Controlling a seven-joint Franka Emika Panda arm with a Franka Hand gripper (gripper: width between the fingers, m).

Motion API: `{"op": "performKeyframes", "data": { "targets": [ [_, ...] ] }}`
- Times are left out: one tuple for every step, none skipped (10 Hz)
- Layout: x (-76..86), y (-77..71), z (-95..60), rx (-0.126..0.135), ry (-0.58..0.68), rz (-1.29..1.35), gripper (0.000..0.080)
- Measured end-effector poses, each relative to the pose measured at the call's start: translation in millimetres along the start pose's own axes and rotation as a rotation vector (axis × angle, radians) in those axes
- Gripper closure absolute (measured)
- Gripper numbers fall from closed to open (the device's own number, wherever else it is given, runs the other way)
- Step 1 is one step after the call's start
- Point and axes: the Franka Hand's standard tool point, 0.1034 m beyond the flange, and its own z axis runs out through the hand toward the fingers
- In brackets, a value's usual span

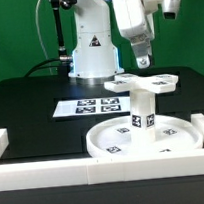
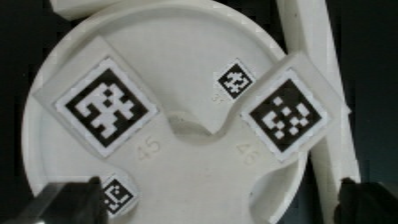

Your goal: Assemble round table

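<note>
Fingers (image 1: 143, 61) apart, poised just above cross-shaped foot (image 1: 141, 84).

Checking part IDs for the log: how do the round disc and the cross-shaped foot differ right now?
The round disc lies flat on the table; the cross-shaped foot sits raised on top of the upright leg. The disc is round, rimmed and wider; the foot has lobed arms and is smaller. Both are white with black-and-white tags.
</note>
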Motion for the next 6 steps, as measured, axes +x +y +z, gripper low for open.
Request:
{"op": "performKeyframes", "data": {
  "targets": [
    [-2.6, 1.6, 1.3, -0.034, -0.003, -0.149, 0.0151],
    [-6.6, -0.2, 0.1, -0.048, -0.006, -0.297, 0.0151],
    [-10.4, -1.4, -0.8, -0.063, -0.003, -0.441, 0.0151],
    [-13.6, -1.5, -1.2, -0.081, -0.014, -0.57, 0.0151],
    [-18.2, -0.4, -0.8, -0.1, -0.023, -0.718, 0.0151],
    [-21.2, 0.6, 0.3, -0.108, -0.03, -0.794, 0.0151]
  ]
}}
